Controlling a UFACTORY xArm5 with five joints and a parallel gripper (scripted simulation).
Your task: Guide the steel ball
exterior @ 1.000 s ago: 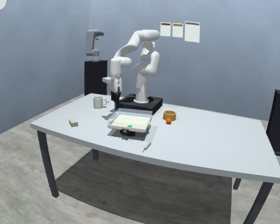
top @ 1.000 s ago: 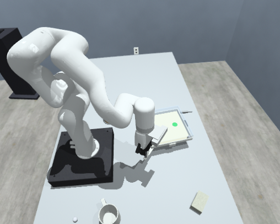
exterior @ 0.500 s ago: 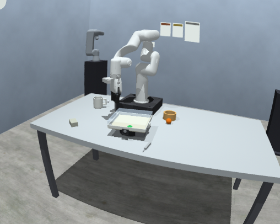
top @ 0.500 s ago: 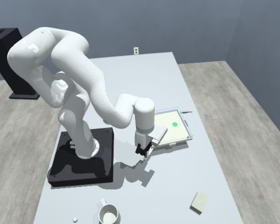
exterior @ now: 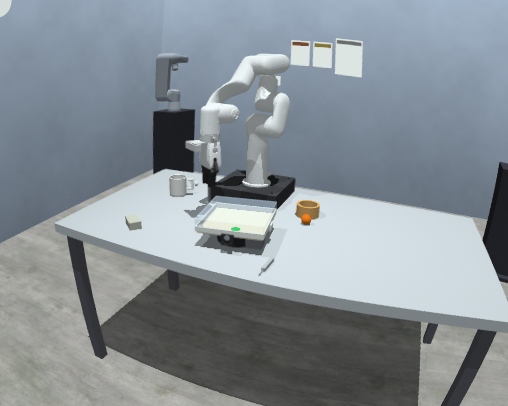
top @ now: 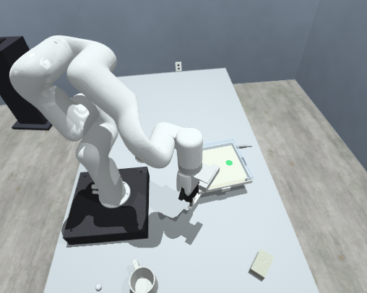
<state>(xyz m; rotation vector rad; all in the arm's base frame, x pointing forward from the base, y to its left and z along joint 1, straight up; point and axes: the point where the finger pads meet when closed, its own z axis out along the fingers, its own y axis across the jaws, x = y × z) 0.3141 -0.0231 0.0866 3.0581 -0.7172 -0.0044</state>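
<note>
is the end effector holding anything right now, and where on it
Nothing that can be seen. The end effector is in the air near the corner of the clear-lidded square plate, on the side facing the arm's black base.

Plate [exterior: 236, 219] frame centre on table [exterior: 384, 260]; gripper [exterior: 211, 181] at its far-left corner, in the air clear of the plate; green spot [exterior: 235, 229] near front rim.
</note>
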